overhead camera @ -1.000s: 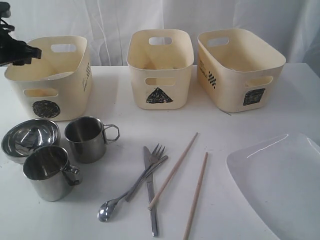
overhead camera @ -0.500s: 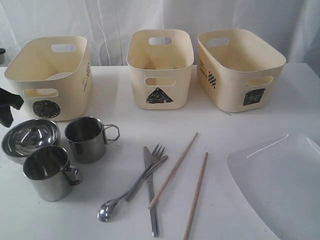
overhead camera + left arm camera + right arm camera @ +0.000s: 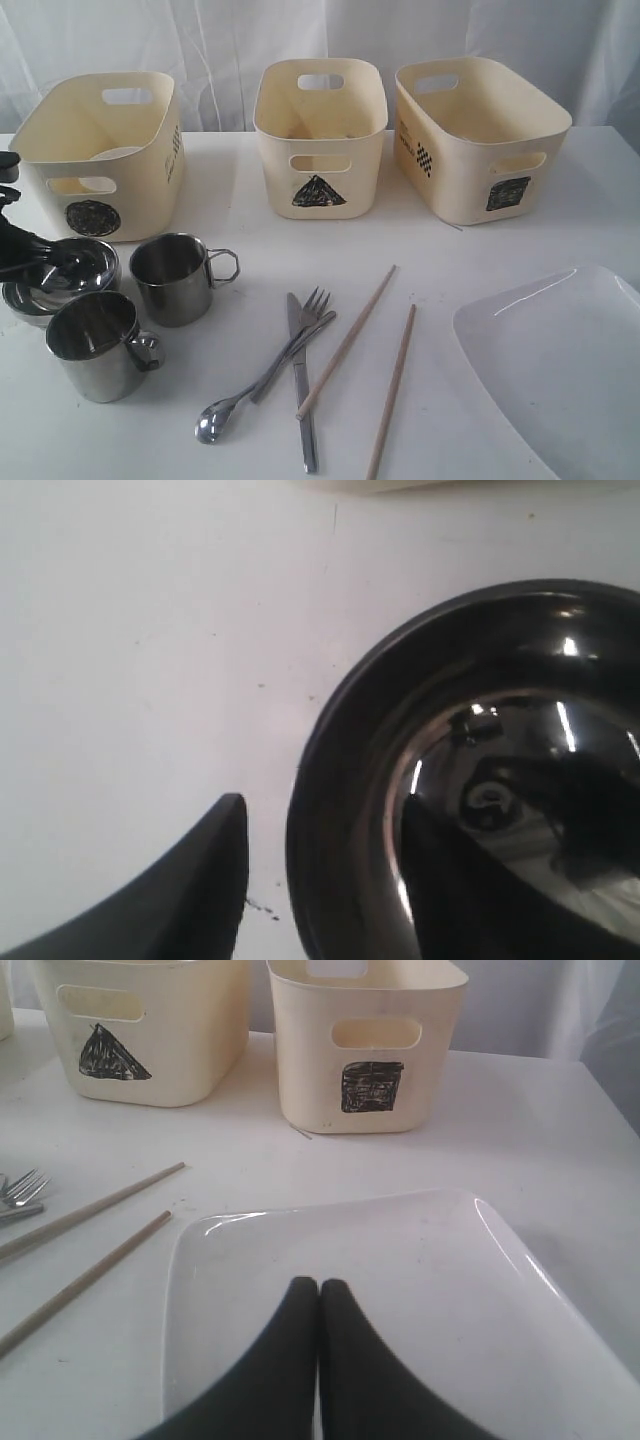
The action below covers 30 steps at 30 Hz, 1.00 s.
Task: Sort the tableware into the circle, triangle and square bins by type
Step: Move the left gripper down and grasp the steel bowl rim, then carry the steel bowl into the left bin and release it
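My left gripper (image 3: 55,262) (image 3: 322,810) is open astride the rim of the steel bowl (image 3: 85,272) (image 3: 450,680), one finger inside and one outside. Two steel mugs (image 3: 175,275) (image 3: 92,345) stand beside the bowl. The fork (image 3: 316,301), knife (image 3: 303,400), spoon (image 3: 212,422) and two chopsticks (image 3: 346,340) (image 3: 392,388) lie mid-table. A small white bowl (image 3: 115,153) shows inside the circle bin (image 3: 95,215). My right gripper (image 3: 320,1285) is shut and empty over the large white plate (image 3: 420,1250) (image 3: 560,370); it is out of the exterior view.
The triangle bin (image 3: 320,190) (image 3: 130,1050) and the square bin (image 3: 480,150) (image 3: 370,1070) stand at the back of the white table. The plate reaches over the table's front right corner.
The left arm came down from above the circle bin to the steel bowl, and its fingers now straddle the bowl's rim. Nothing else moved.
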Each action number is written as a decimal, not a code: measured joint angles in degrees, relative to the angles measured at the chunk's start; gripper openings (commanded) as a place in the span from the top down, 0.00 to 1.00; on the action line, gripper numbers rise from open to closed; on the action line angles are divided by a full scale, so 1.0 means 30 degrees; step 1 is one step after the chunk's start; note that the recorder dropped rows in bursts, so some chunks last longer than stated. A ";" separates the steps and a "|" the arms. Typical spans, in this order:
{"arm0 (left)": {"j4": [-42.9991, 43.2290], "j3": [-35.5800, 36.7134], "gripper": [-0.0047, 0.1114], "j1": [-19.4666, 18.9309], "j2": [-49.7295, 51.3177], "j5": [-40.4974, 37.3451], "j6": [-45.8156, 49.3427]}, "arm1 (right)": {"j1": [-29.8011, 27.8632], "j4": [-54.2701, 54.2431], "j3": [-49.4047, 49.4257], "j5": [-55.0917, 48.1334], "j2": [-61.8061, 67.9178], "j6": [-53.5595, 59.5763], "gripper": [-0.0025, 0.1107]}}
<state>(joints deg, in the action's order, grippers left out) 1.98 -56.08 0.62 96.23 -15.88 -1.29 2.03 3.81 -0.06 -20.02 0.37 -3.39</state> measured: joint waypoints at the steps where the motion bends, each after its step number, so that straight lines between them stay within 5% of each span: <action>1: 0.0000 0.0009 0.54 0.0000 0.0185 0.0249 -0.0032 | 0.0000 0.0000 0.0000 0.0000 0.0000 0.0000 0.98; 7: 0.0000 0.0042 0.67 0.0000 0.1490 0.1339 -0.0032 | 0.0000 0.0000 0.0000 0.0000 0.0000 0.0000 0.98; 10: -0.0303 0.0002 0.96 0.0000 0.1797 0.1697 -0.0206 | 0.0000 0.0000 0.0000 0.0000 0.0000 0.0000 0.98; 14: -0.0157 -0.0023 0.96 0.0000 0.1284 0.1474 -0.0249 | 0.0000 0.0000 0.0000 0.0000 0.0000 0.0000 0.98; 21: 0.2076 0.0139 0.96 -0.2495 -0.4131 -0.1021 0.0010 | 0.0000 0.0000 0.0000 0.0000 0.0000 0.0000 0.98; 30: -0.1784 0.0139 0.96 -0.2617 -0.9661 0.5994 -0.0642 | 0.0000 0.0000 0.0000 0.0000 0.0000 0.0000 0.98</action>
<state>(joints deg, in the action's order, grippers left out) -3.38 -55.66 -7.23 67.24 2.10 -3.22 2.03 3.81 -0.06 -20.02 0.37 -3.39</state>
